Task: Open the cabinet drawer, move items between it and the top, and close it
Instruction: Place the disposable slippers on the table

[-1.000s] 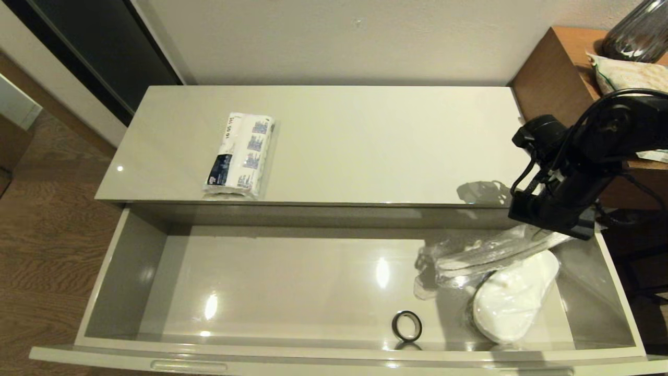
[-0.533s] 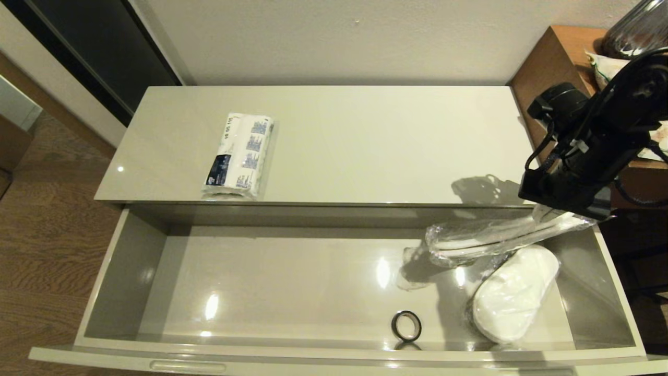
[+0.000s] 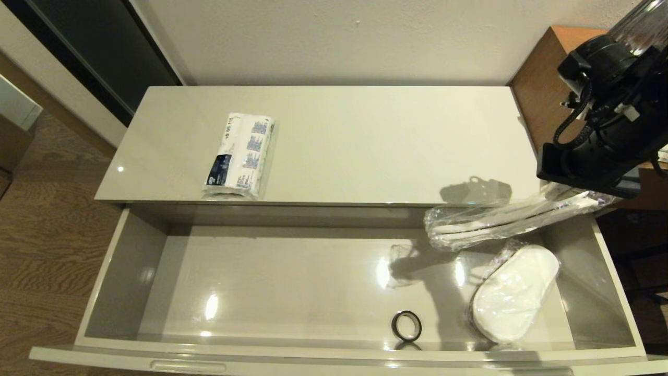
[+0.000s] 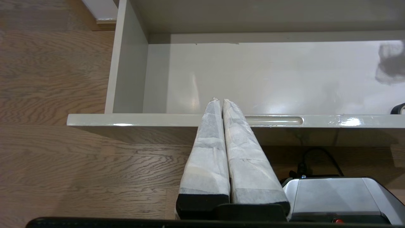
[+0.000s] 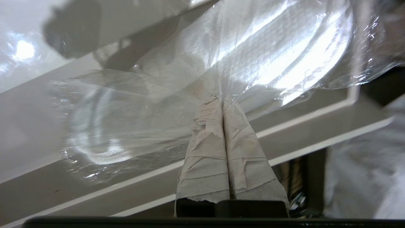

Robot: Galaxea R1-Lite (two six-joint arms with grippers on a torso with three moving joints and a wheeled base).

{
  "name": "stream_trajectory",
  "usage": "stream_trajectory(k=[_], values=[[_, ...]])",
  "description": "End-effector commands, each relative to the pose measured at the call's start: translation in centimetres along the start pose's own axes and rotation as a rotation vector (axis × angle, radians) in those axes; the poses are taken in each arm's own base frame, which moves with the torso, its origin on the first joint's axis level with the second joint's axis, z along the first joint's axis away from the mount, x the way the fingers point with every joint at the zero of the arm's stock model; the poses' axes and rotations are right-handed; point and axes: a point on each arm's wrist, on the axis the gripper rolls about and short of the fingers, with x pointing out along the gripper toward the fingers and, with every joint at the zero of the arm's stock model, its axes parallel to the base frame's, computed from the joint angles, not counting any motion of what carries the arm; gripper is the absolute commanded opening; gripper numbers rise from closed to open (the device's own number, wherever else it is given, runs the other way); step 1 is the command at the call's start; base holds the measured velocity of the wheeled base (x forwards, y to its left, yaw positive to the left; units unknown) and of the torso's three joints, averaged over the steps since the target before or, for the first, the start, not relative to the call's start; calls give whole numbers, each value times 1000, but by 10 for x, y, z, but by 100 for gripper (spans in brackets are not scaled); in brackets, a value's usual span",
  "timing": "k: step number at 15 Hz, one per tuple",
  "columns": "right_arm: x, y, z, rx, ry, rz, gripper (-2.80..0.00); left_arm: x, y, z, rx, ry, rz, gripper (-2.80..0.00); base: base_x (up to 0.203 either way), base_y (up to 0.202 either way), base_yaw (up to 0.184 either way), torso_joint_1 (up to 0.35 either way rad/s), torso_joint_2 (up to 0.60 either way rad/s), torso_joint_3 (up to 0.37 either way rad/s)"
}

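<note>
The cabinet drawer [image 3: 125, 271] stands pulled fully out below the top [image 3: 365, 141]. On the top's front left lies the tissue pack [image 3: 239, 155]. My right gripper [image 5: 222, 98] is shut on the clear plastic of a wrapped slipper [image 3: 501, 222], which hangs tilted above the drawer's back right corner, level with the top's front edge. A second white slipper [image 3: 514, 292] lies on the drawer floor at the right. My left gripper [image 4: 219, 100] is shut and empty, low in front of the drawer front, beside a slot handle [image 4: 273, 120].
A small black ring [image 3: 406, 325] lies on the drawer floor near the front. The brown wooden unit [image 3: 548, 78] stands right of the cabinet, close behind my right arm. A wall runs behind the top.
My right gripper has risen and drawn back to the right, lifting the wrapped slipper up out of the drawer. The other slipper, ring and tissue pack have stayed put.
</note>
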Motion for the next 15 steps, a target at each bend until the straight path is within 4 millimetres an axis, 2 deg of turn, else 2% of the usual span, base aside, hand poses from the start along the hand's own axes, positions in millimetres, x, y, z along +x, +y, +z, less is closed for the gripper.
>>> stream_trajectory(k=[1,4,5,7,11,12,15], values=[[-26,-7,-1,-45,-107,-19,-280,0,0,0,0,1,0,-280,0,0,0,0,0,0],[-27,3,16,-147,-330,-92,-280,0,0,0,0,1,0,-280,0,0,0,0,0,0],[-20,11,25,-168,-395,-99,-280,0,0,0,0,1,0,-280,0,0,0,0,0,0],[13,33,42,-211,-477,-127,-280,0,0,0,0,1,0,-280,0,0,0,0,0,0],[97,70,71,-304,-646,-251,-280,0,0,0,0,1,0,-280,0,0,0,0,0,0],[104,74,78,-325,-701,-285,0,0,0,0,0,1,0,-280,0,0,0,0,0,0],[97,74,85,-352,-767,-316,0,0,0,0,0,1,0,-280,0,0,0,0,0,0]])
